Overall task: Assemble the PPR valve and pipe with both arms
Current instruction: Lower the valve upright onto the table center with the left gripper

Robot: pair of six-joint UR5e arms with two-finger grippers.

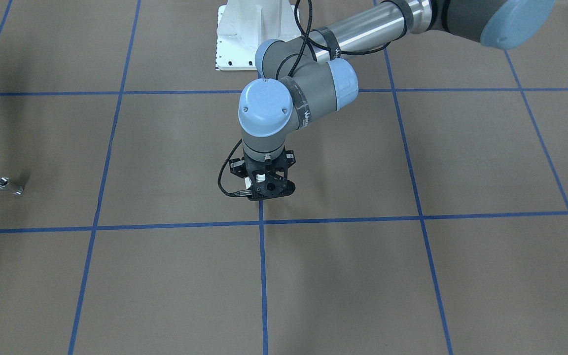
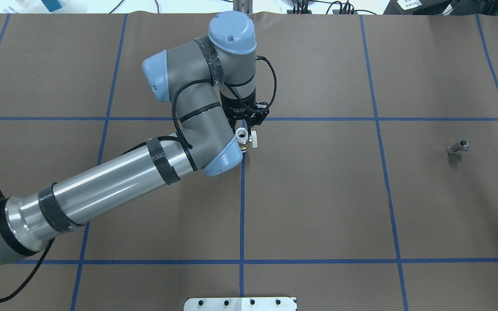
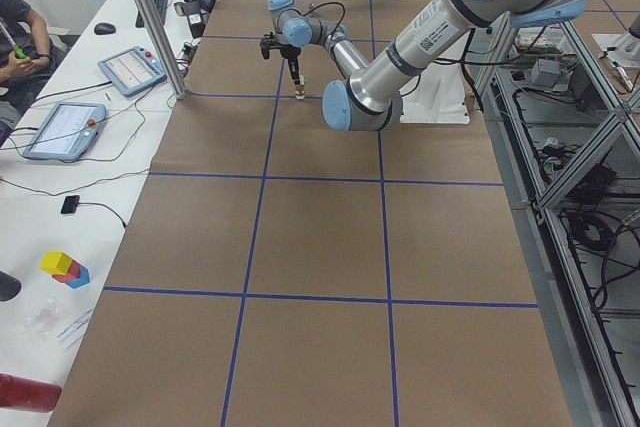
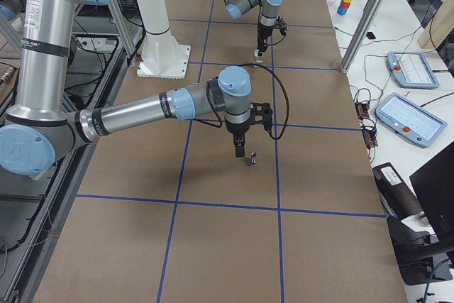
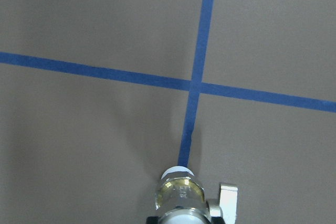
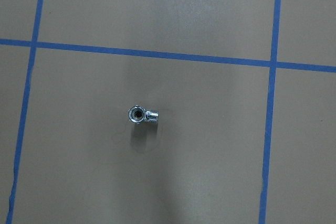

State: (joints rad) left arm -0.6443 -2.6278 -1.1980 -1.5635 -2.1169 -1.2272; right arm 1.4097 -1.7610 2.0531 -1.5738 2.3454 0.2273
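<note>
The PPR valve point(image 2: 243, 140), with a white ring end, a brass middle and a small white handle, is held in my left gripper point(image 2: 245, 129) near the table's centre, where two blue tape lines cross. The left gripper is shut on it. The valve also shows at the bottom of the left wrist view point(image 5: 178, 192) and in the front view point(image 1: 260, 176). The pipe point(image 2: 458, 147), a tiny chrome fitting, lies alone on the table; it also shows in the right wrist view point(image 6: 143, 114). My right gripper point(image 4: 240, 151) hangs just beside the pipe point(image 4: 252, 159); I cannot tell whether it is open.
The white pedestal base point(image 1: 249, 34) stands at the robot's side of the table. Blue tape lines point(image 2: 242, 207) grid the brown table cover. A metal post point(image 3: 150, 17) and a desk with tablets point(image 4: 415, 115) stand along the operators' side.
</note>
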